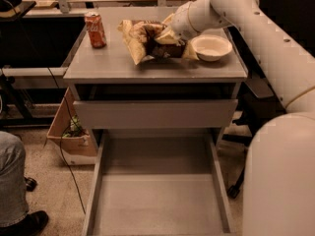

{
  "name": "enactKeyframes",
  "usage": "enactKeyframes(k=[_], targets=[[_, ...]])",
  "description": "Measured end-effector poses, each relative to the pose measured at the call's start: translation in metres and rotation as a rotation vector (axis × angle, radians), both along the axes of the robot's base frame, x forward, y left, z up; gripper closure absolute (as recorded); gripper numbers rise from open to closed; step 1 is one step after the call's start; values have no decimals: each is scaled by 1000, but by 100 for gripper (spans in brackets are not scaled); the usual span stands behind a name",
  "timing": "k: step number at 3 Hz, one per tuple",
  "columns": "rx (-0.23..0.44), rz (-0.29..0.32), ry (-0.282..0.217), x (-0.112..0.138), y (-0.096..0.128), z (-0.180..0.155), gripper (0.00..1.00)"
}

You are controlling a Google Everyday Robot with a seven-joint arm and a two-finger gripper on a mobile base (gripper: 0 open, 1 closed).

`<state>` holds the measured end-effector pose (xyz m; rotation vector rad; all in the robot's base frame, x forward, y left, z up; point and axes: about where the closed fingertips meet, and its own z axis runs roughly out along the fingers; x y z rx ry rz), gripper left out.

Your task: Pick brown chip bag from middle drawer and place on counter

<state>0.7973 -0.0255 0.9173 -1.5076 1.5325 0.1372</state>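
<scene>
Far left at eight o'clock: a denim-clad leg (10,181) over speckled floor, and next to it a cardboard box (69,141) against the cabinet's left side. Upright at ten o'clock on the smooth grey worktop (108,65), a red soda can (95,29), cylindrical and glossy. Toward twelve o'clock from the worktop's centre, the brown chip bag (147,43) — crinkled, dark-brown and cream, just over the worktop, apart from the can. Against the bag's right end, the gripper (170,35), pale and half buried in the folds; cannot tell how far open, nor whether gripping or merely touching. Just beside the bag at two o'clock, a round white bowl (211,47), shallow and matte. Further right, a thick white arm (256,28) sloping down toward four o'clock. Below the worktop, a plain grey front panel (155,113), and at six o'clock the middle drawer (157,200) pulled out — flat metal floor, low side walls.
</scene>
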Motion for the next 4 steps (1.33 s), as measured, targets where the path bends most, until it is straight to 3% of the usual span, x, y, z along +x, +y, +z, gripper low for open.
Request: enactKeyframes(k=[1, 3, 4], targets=[[21, 28, 18, 16, 1, -25, 81], [45, 53, 50, 20, -4, -50, 35], [81, 102, 75, 3, -1, -49, 4]])
